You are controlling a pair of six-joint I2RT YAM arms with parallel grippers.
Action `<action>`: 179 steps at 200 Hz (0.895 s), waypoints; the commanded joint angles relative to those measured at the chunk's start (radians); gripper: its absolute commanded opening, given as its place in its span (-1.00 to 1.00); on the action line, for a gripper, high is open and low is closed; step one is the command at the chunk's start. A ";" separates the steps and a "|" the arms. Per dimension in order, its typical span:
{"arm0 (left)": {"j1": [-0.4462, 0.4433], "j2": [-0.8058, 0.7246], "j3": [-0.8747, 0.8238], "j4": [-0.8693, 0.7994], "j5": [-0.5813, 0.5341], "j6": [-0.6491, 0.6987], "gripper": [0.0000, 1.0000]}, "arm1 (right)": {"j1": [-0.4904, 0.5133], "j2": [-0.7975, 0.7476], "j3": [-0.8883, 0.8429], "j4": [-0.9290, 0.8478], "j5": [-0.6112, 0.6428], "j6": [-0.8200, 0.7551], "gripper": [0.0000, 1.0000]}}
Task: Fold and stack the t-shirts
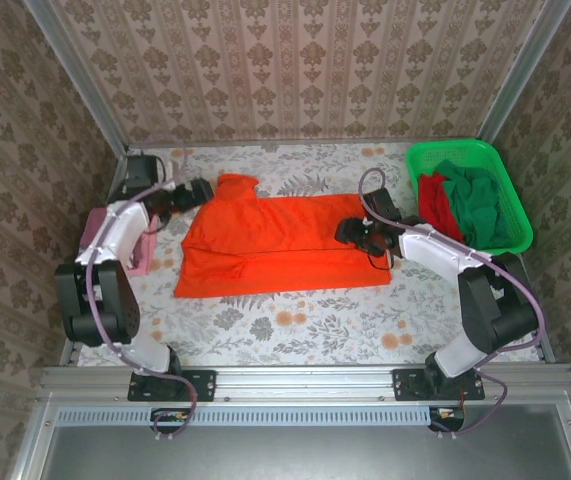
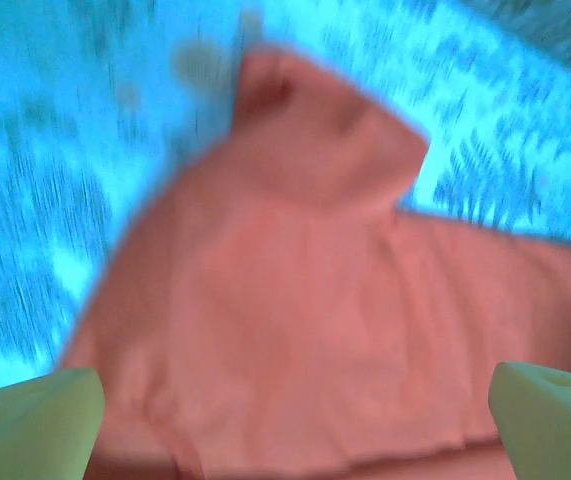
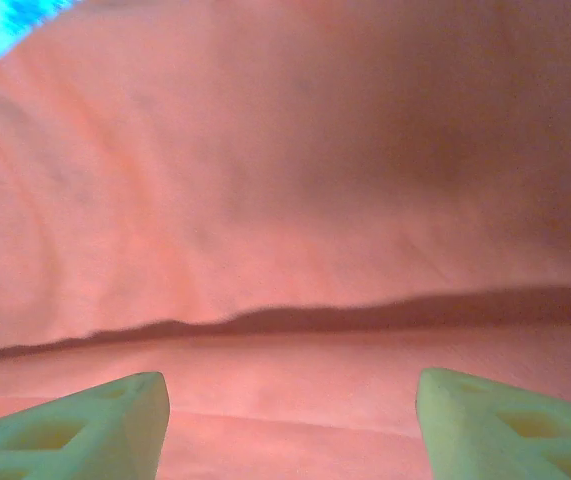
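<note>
Top external: the orange t-shirt (image 1: 275, 250) is spread half-folded mid-table; left gripper (image 1: 201, 190) and right gripper (image 1: 349, 232) are held wide, empty, at its ends. The fold could be dragged open by snagged cloth.

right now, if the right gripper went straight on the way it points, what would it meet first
The right gripper would likely meet the orange t-shirt first; its cloth lies just ahead, depth unclear.
</note>
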 commanded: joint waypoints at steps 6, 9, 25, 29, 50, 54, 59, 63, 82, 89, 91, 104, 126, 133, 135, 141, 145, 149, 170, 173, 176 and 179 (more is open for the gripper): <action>0.028 0.173 0.152 -0.011 0.137 0.396 0.99 | 0.003 0.015 0.043 0.016 -0.029 -0.054 0.36; 0.029 0.194 0.176 -0.028 0.151 0.434 0.98 | 0.003 0.015 0.043 0.018 -0.029 -0.055 0.36; 0.030 0.326 0.329 -0.172 0.243 0.615 0.98 | 0.004 0.018 0.041 0.020 -0.024 -0.053 0.36; 0.033 0.364 0.379 -0.208 0.266 0.635 0.96 | 0.003 0.020 0.039 0.021 -0.022 -0.051 0.36; 0.047 0.562 0.640 -0.417 0.343 0.728 0.84 | 0.002 0.021 0.021 0.028 -0.024 -0.038 0.36; 0.048 0.600 0.692 -0.455 0.347 0.739 0.79 | 0.003 0.020 0.016 0.030 -0.023 -0.035 0.36; 0.046 0.646 0.750 -0.504 0.350 0.762 0.77 | 0.003 0.019 0.012 0.030 -0.022 -0.031 0.36; 0.046 0.673 0.807 -0.549 0.350 0.783 0.74 | 0.003 0.019 0.009 0.032 -0.023 -0.030 0.36; 0.032 0.833 1.034 -0.715 0.305 0.847 0.67 | 0.004 0.017 -0.002 0.029 -0.016 -0.022 0.36; 0.026 0.878 1.105 -0.763 0.295 0.875 0.66 | 0.003 0.014 -0.005 0.027 -0.013 -0.020 0.36; 0.024 0.890 1.122 -0.772 0.291 0.880 0.66 | 0.002 0.013 -0.006 0.027 -0.013 -0.020 0.36; 0.015 0.954 1.204 -0.797 0.270 0.888 0.59 | 0.004 0.014 -0.007 0.022 -0.008 -0.020 0.36; 0.004 1.019 1.290 -0.813 0.251 0.879 0.51 | 0.003 0.019 -0.001 0.014 -0.006 -0.020 0.36; 0.000 1.034 1.307 -0.805 0.242 0.857 0.50 | 0.004 0.019 -0.001 0.013 -0.006 -0.020 0.36; 0.000 1.037 1.312 -0.805 0.242 0.851 0.49 | 0.004 0.018 -0.001 0.013 -0.006 -0.019 0.36; -0.002 1.048 1.328 -0.800 0.241 0.838 0.46 | 0.003 0.019 -0.001 0.013 -0.008 -0.019 0.36; -0.002 1.054 1.332 -0.793 0.241 0.828 0.43 | 0.003 0.019 -0.002 0.013 -0.008 -0.019 0.36; -0.003 1.057 1.334 -0.783 0.242 0.818 0.36 | 0.004 0.019 -0.003 0.014 -0.008 -0.017 0.36; -0.011 1.077 1.334 -0.773 0.248 0.785 0.19 | 0.003 0.018 -0.006 0.013 -0.008 -0.011 0.36; -0.012 1.079 1.335 -0.777 0.247 0.786 0.19 | 0.003 0.017 -0.006 0.012 -0.008 -0.011 0.36; -0.014 1.081 1.334 -0.781 0.246 0.787 0.19 | 0.003 0.016 -0.007 0.011 -0.005 -0.010 0.36; -0.015 1.084 1.333 -0.786 0.245 0.788 0.19 | 0.002 0.015 -0.008 0.010 -0.003 -0.010 0.36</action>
